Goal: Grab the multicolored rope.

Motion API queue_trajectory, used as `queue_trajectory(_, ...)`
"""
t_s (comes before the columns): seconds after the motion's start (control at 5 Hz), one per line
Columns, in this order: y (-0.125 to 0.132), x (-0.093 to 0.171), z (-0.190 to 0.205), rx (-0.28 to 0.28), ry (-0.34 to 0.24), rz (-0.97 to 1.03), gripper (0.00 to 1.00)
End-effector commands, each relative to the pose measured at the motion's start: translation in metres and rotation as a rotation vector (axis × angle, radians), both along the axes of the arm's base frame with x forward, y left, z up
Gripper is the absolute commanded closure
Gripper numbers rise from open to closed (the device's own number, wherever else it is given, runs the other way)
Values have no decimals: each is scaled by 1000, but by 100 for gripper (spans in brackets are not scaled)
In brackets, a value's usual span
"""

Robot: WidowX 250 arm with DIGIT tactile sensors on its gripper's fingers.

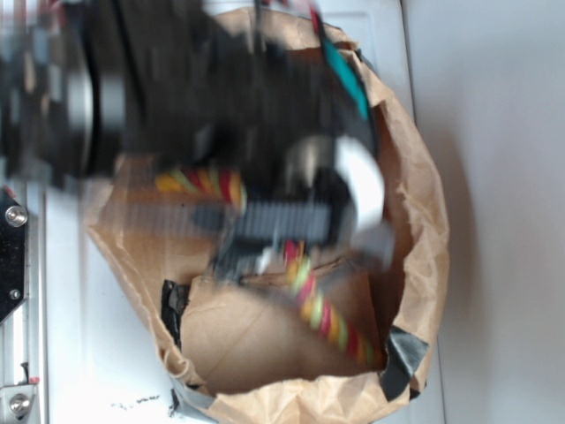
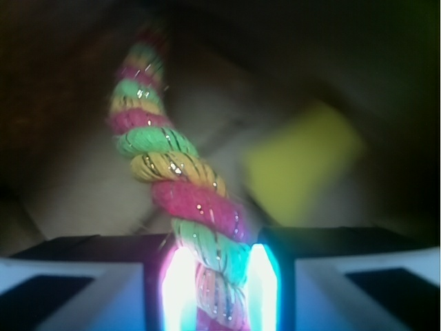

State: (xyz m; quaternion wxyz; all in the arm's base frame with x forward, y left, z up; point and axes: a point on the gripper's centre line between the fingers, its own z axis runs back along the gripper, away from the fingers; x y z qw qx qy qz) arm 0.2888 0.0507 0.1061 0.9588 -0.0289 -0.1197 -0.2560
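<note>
A blurred black robot arm [image 1: 177, 88] reached down from the upper left into a crumpled brown paper bag [image 1: 415, 203] that lay open on a white surface [image 1: 494, 177]. The bag's rim was patched with dark grey tape [image 1: 402, 358] at its lower edge, and a flat piece of brown cardboard [image 1: 238, 336] lay inside it. The arm's gripper [image 1: 265, 234] sat low in the middle of the bag, smeared by motion in the exterior view. The thick twisted rope of red, yellow and light-green strands [image 1: 322, 309] ran in two visible stretches: one short piece showing just left of the gripper, under the arm, and a longer piece trailing from the gripper down and to the right across the cardboard towards the taped corner. In the wrist view the gripper [image 2: 220, 289] was clamped on the rope [image 2: 186, 193], with the cord pinched between two glowing pale fingers [image 2: 178, 289] and touching both. From the grip the rope rose away up and to the left into the dim bag. A blurred yellow block-like shape [image 2: 303, 172] lay to the right of the rope, apart from it; what it was could not be told.
</note>
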Motion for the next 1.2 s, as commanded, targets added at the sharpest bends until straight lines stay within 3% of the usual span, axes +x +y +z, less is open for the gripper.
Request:
queue_trajectory(0.0,5,-14,51,70,-106,215,100)
queue_trajectory(0.2,-11,-23,68,100,-119,242,100)
queue_trajectory(0.4,-29,-26,87,131,-69,309,100)
queue_trajectory(0.6,-36,-24,94,96,4,363,100)
queue_trajectory(0.8,-47,-20,95,106,67,385,100)
queue_trajectory(1.0,-48,-19,92,148,89,339,100)
